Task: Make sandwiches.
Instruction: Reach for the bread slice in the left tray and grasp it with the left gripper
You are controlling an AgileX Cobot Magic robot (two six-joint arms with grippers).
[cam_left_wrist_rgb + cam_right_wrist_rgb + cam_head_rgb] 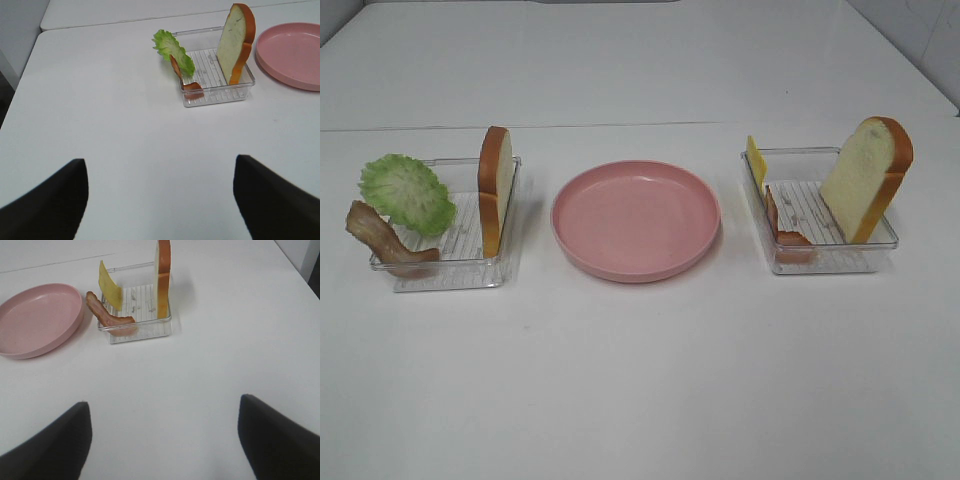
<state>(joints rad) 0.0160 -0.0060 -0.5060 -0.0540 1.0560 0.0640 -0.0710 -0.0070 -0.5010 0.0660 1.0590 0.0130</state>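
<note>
The bread slices [496,185] stand on edge in trays [450,278] at frame left and right, probably for easy grasping. The left gripper [159,160] and right gripper [163,400] gape wide, empty.

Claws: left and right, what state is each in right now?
Left claw: open, holding nothing.
Right claw: open, holding nothing.

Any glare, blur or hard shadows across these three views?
Exterior high: even light, soft shadow under the pink plate, slightly hazy. Left wrist: left end effector a dark, featureless silhouette; lettuce sharp. Right wrist: right end effector likewise dark; clear tray sharp.
</note>
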